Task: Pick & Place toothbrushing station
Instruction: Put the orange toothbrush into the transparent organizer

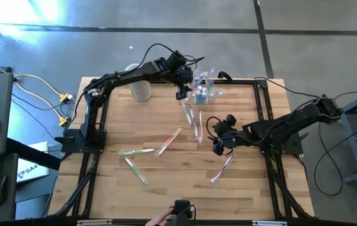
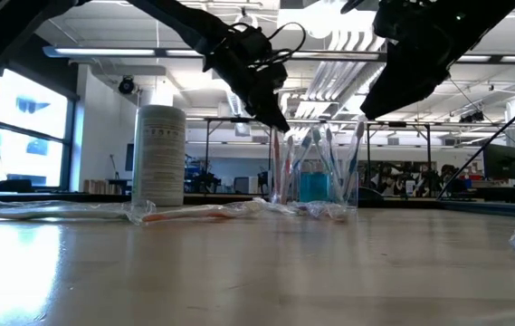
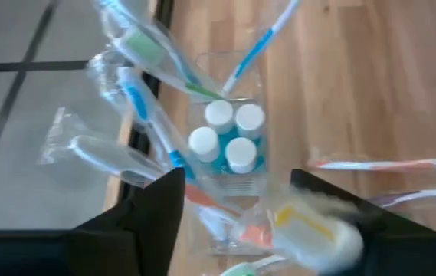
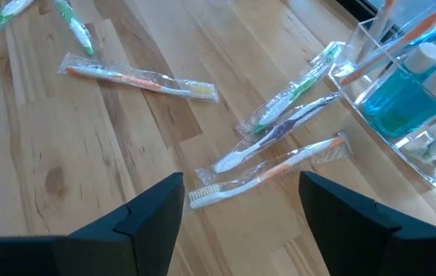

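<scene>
The toothbrushing station (image 3: 229, 138) is a clear box at the table's far side (image 1: 204, 91). It holds white-capped bottles of blue liquid and several wrapped toothbrushes standing upright. My left gripper (image 3: 237, 207) hovers open just above and beside the station (image 1: 182, 94). A blurred wrapped toothbrush with an orange and yellow handle (image 3: 302, 230) shows between its fingers, over the station. My right gripper (image 4: 240, 207) stands open over the middle of the table (image 1: 219, 149), above three wrapped toothbrushes (image 4: 279, 146) that lie flat, and holds nothing. My left gripper has the blurred wrapped toothbrush (image 3: 313, 234) close beside one finger (image 3: 355, 222), its lower end toward the station. Whether the finger touches it, I cannot tell.
Several more wrapped toothbrushes lie flat across the table's middle and left (image 1: 135, 151) (image 1: 169, 141) (image 1: 222, 168). A whitish cylindrical container (image 1: 140, 90) stands left of the station. A person's hand (image 1: 162, 218) and a dark object (image 1: 181, 208) are at the near edge.
</scene>
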`<state>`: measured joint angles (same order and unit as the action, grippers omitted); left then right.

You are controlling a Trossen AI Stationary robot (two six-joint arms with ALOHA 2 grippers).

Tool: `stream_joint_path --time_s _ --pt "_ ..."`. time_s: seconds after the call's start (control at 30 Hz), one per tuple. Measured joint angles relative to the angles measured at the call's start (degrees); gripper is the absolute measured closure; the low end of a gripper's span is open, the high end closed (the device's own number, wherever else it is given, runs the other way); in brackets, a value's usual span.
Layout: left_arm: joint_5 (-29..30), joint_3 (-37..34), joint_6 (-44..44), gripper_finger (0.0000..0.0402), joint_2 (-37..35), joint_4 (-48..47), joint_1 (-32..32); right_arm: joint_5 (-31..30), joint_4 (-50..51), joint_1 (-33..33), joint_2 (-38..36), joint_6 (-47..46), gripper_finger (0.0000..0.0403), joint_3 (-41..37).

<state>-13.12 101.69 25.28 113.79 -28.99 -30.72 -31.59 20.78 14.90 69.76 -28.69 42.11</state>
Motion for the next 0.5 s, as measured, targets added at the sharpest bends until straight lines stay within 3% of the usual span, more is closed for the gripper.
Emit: stream_joint_path --time_s 0.17,0.5 --pt "3.19 0.07 -0.02 0.0144 1.16 2.49 0.02 0.00 -0.02 0.00 0.00 0.00 0.0151 0.00" --pt "9.06 0.02 -0.02 0.0142 4.66 5.31 0.00 0.13 -0.17 0.00 0.02 0.00 0.0151 0.00"
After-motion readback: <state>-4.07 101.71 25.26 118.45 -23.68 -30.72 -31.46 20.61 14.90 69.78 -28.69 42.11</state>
